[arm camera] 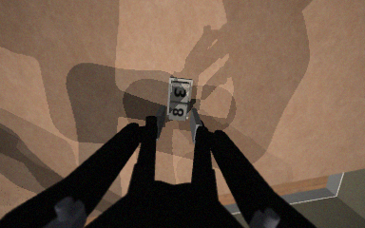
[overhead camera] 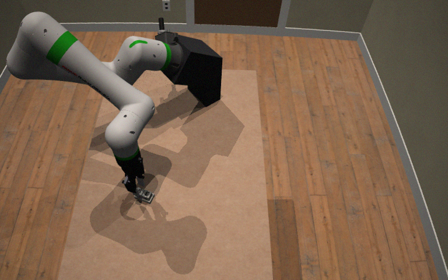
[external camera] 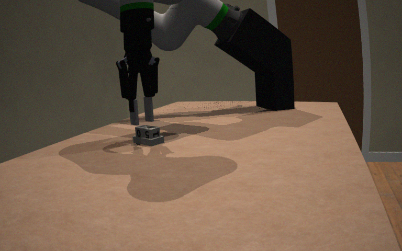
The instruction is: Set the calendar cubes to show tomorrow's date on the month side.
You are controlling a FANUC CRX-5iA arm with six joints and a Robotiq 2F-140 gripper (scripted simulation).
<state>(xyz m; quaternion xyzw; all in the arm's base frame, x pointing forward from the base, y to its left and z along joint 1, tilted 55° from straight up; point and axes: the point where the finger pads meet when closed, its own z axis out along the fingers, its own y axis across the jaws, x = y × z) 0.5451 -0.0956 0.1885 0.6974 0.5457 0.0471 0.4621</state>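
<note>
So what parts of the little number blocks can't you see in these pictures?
- Month name on the tray: not readable in any view, too small.
- Cubes in the top view: tiny, partly covered by the gripper.
- Side digits in the wrist view: only the cubes' tops show.
- Cube undersides: hidden by the tray.
</note>
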